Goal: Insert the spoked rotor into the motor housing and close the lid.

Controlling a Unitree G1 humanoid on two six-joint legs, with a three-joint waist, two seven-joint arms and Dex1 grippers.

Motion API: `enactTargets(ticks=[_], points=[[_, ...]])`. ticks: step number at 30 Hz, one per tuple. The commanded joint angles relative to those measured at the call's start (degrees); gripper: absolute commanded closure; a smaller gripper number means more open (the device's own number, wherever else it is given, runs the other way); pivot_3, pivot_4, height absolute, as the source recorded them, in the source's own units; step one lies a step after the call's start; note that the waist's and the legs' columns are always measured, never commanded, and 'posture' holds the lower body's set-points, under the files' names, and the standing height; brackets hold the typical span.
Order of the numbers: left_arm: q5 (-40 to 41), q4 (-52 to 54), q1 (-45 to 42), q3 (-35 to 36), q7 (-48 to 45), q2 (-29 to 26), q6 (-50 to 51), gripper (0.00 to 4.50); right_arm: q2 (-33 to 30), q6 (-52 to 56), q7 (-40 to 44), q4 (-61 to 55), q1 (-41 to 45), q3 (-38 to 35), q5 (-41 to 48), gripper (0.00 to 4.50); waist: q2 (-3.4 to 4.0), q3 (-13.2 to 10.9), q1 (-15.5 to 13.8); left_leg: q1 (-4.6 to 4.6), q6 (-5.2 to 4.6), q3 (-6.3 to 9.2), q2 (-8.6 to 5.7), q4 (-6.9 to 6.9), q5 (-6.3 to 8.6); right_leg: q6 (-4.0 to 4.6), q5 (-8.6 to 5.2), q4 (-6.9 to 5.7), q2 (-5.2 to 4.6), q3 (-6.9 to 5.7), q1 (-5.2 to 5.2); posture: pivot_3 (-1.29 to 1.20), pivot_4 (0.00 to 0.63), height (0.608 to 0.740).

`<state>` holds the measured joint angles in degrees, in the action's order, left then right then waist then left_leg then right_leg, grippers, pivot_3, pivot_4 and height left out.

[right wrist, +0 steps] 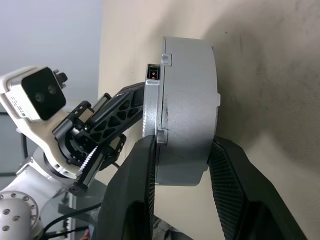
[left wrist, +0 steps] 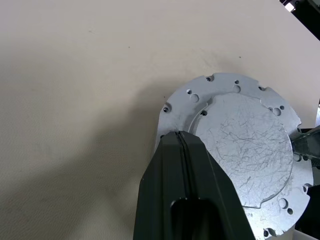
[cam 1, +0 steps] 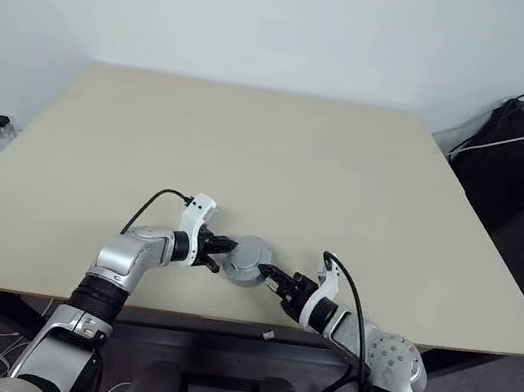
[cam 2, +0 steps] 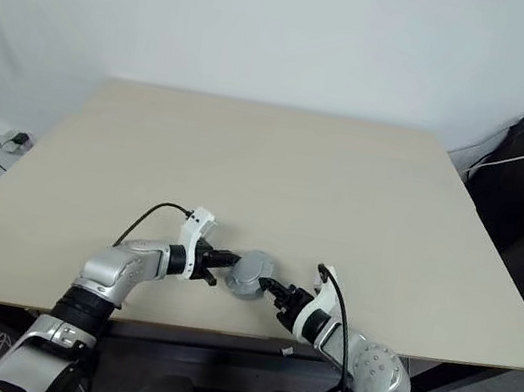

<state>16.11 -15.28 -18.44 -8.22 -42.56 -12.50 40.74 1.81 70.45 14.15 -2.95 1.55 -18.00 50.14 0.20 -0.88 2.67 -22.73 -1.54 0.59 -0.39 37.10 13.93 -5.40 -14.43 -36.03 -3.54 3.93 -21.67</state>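
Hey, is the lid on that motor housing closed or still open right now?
Closed. The lid lies flat over the motor housing with no gap at the seam; no windings or rotor show. The right gripper clamps the assembly.

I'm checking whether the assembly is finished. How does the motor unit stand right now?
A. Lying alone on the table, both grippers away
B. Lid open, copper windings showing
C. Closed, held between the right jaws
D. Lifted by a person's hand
C: the lid lies flat over the motor housing, and the right gripper has its jaws on either side of the closed unit.
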Motion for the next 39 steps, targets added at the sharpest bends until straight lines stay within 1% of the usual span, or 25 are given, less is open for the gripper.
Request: enactTargets(ticks=[1,3,7,12,14,17,23,26,29,34,37,39], points=[[0.2,0.2,0.7,-3.2,-1.0,2.1,0.8,4.5,1.4,-0.1,2.9,-1.9,1.7,5.5,1.1,3.27,0.01,0.0,0.0,0.01,0.0,0.0,0.0,0.0,0.0,-0.02,-0.01,0.0,-0.01,0.0,0.01,0.0,0.0,0.74],[1.0,0.9,0.8,-1.8,-0.5,2.5,0.1,4.5,1.6,-0.7,3.1,-2.0,1.6,5.2,0.9,3.27,0.01,0.0,0.1,0.02,0.02,0.01,0.01,0.0,0.01,-0.02,-0.01,0.0,-0.01,0.01,0.02,0.0,0.0,0.74],[4.5,5.9,2.4,4.1,0.8,3.1,-0.8,4.5,2.3,-2.2,3.3,-1.7,1.6,4.0,1.5,3.27,0.0,0.0,0.3,-0.05,0.14,0.01,0.03,-0.01,0.08,0.13,0.08,0.0,-0.02,0.03,-0.07,0.0,0.0,0.74],[6.9,12.0,5.3,7.9,2.5,2.8,-0.1,4.5,2.3,-3.0,3.2,-1.2,1.5,3.7,1.6,3.27,-0.03,-0.1,0.3,-0.49,-0.01,0.03,0.0,-0.02,-0.02,0.19,0.15,-0.04,-0.03,0.06,-0.49,0.0,0.0,0.74],[8.2,14.5,6.4,9.4,3.6,2.7,0.0,4.5,2.2,-3.2,3.2,-0.8,1.5,3.6,1.7,3.27,-0.03,-0.1,0.0,-0.92,-0.03,0.03,-0.06,0.0,-0.03,-0.05,0.3,-0.05,-0.08,0.08,-0.89,0.0,0.0,0.74],[10.8,18.7,8.4,11.9,5.1,2.9,0.1,4.5,2.2,-3.8,2.8,-0.5,1.4,3.2,2.0,3.27,-0.02,-0.1,0.0,-1.07,-0.02,0.03,-0.07,-0.04,-0.03,-0.06,0.31,-0.08,-0.08,0.11,-0.86,0.0,0.0,0.74],[23.4,28.8,16.5,20.6,9.2,8.6,0.7,4.5,3.6,-7.1,1.4,-0.5,2.1,-0.1,3.8,3.27,-0.01,-0.1,-0.5,-1.03,-0.02,0.04,-0.05,-0.03,-0.01,-0.01,0.28,-0.02,-0.1,0.07,-0.93,0.0,0.0,0.74],[29.9,31.4,22.5,22.8,11.3,11.5,3.2,4.5,4.5,-8.5,0.0,-1.1,3.0,-1.4,5.5,3.28,-0.01,-0.1,-0.5,-1.0,-0.04,0.03,-0.06,0.02,0.0,0.24,0.14,0.01,-0.13,0.05,-0.93,0.0,0.0,0.74],[34.6,31.9,28.4,23.0,13.9,13.9,6.0,4.5,5.1,-8.8,-1.0,-1.9,4.3,-1.8,7.3,3.28,0.0,-0.1,-0.4,-0.97,-0.05,0.01,-0.05,0.04,0.0,0.25,0.14,0.01,-0.12,0.06,-0.92,0.0,0.0,0.74],[40.2,30.3,33.8,23.3,17.5,17.6,8.1,4.5,5.5,-8.5,-2.5,-2.8,6.4,-1.3,10.1,3.28,0.03,-0.1,-0.4,-0.94,-0.05,0.03,-0.02,0.15,-0.01,0.26,0.12,-0.02,-0.04,0.01,-0.88,0.0,0.0,0.74],[44.3,29.2,35.0,24.0,19.3,18.8,8.5,3.92,5.3,-8.3,-3.3,-3.6,7.1,-0.4,12.0,3.28,0.04,-0.1,-0.4,-0.94,-0.06,0.03,-0.02,0.16,-0.01,0.27,0.12,-0.01,-0.03,0.01,-0.86,0.0,0.0,0.74],[47.4,28.8,35.4,24.5,20.3,19.2,8.2,3.31,5.0,-8.1,-3.8,-4.2,7.3,0.2,13.0,3.28,0.04,-0.1,-0.3,-0.95,-0.06,0.02,-0.03,0.17,-0.01,0.27,0.12,0.01,-0.04,0.02,-0.86,0.0,0.0,0.74]])
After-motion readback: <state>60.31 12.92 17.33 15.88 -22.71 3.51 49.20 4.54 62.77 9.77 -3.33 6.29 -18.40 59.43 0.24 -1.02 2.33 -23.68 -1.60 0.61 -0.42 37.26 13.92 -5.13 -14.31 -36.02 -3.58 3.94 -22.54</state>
